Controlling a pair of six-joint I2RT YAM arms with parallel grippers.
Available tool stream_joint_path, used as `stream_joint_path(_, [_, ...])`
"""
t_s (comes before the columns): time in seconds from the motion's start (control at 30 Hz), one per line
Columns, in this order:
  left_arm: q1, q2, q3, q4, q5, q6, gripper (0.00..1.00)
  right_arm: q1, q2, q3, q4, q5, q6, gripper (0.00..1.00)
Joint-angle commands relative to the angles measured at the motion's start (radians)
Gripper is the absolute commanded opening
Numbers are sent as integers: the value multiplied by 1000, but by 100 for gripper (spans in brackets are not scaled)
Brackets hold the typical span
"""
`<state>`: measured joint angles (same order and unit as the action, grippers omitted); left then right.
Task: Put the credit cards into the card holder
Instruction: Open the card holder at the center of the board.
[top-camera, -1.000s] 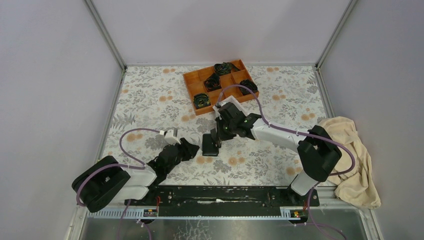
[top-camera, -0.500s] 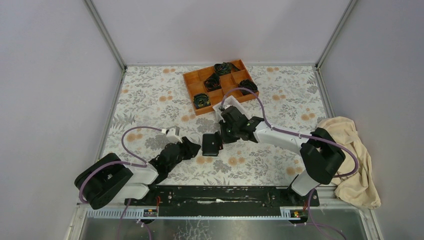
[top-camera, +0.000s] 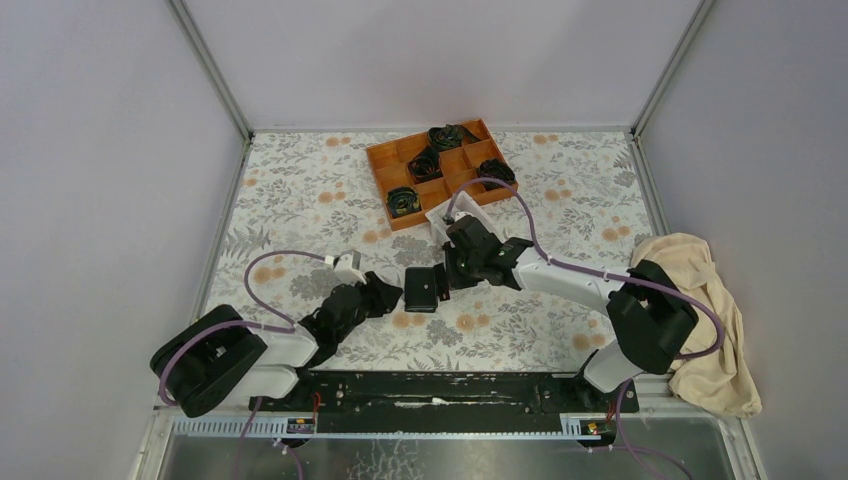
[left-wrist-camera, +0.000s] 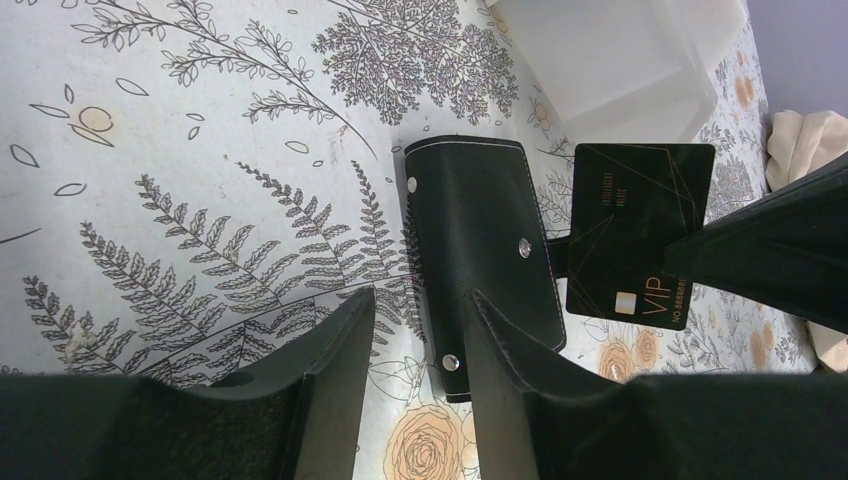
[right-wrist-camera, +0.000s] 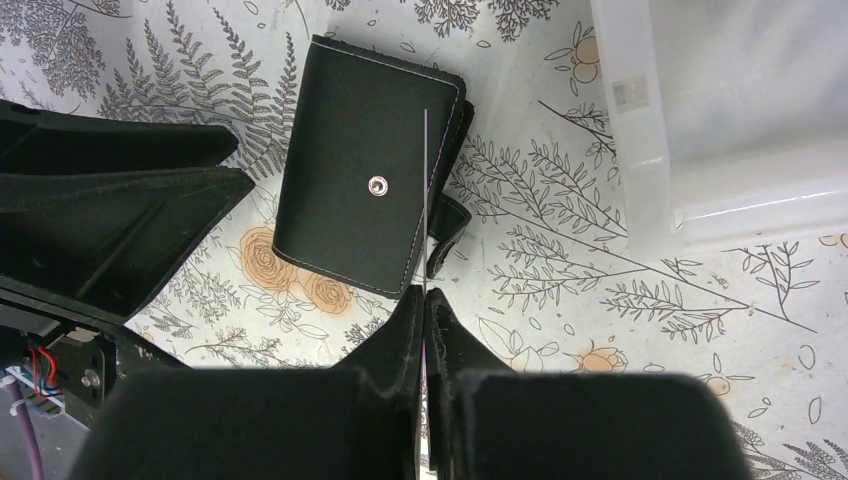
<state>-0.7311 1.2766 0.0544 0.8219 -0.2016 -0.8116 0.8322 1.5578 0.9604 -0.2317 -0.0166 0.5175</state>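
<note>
Right gripper (right-wrist-camera: 425, 300) clamped on black gold-lined card (left-wrist-camera: 640, 230), held at edge of small black leather snap wallet (left-wrist-camera: 480, 240); left gripper (left-wrist-camera: 420, 300) parted, empty.

The floral-print desk (top-camera: 300, 190) carries a black card holder (top-camera: 424, 288) lying flat between the left claw (top-camera: 392, 293) and the right claw (top-camera: 445, 282). Just beyond the right claw sits a white box (right-wrist-camera: 720, 100). An orange tray (top-camera: 380, 165) is farther off, and a beige cloth (top-camera: 700, 320) lies well apart on its right.
</note>
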Motion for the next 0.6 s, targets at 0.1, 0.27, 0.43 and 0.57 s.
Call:
stream_joint_path(0.1, [7,24,29,55,3,25,45,4,-32,-30,70,7,31,0])
stream_joint_path(0.27, [7,45,22,91,13,20,44,-3,-38,-58,106,-9,47,0])
stream_joint_path(0.43, [7,74,25,123,22,12,43,-18,-47,-89,148,-37,71,0])
stream_joint_path(0.57, [7,100,25,146,28,4,42,-33,-61,-124,190,-63,95,0])
